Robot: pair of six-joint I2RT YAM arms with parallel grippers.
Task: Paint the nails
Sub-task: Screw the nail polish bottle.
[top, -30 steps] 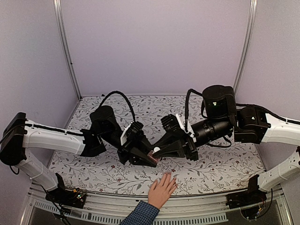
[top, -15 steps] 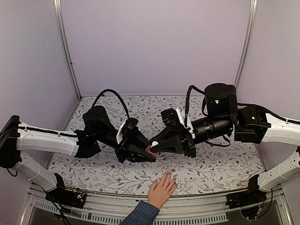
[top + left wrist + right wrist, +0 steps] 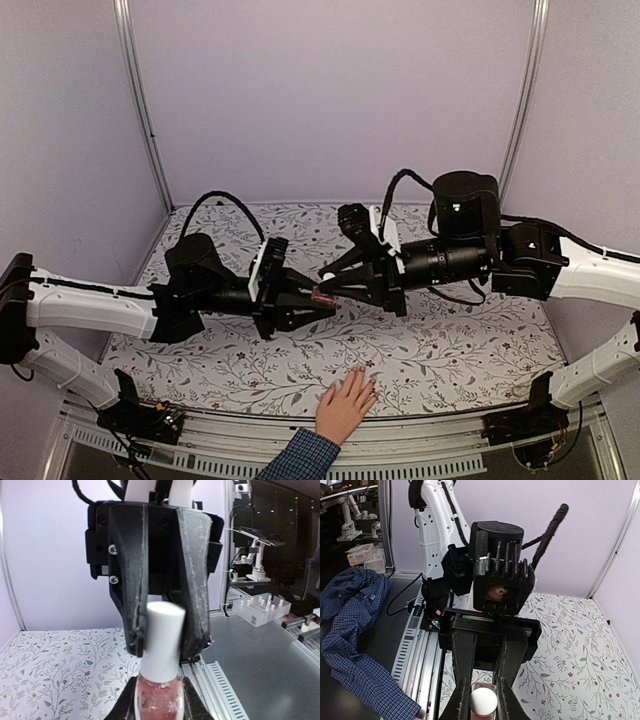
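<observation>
Two tools (image 3: 321, 301) (image 3: 330, 276) — one bottle (image 3: 322, 296), one hand (image 3: 345, 405).

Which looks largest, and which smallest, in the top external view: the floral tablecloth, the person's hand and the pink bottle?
1. floral tablecloth
2. person's hand
3. pink bottle, which is partly hidden, so only its visible part is judged.

pink bottle (image 3: 156, 702), white cap (image 3: 162, 640), blue checked sleeve (image 3: 300, 458), floral table (image 3: 450, 350).
</observation>
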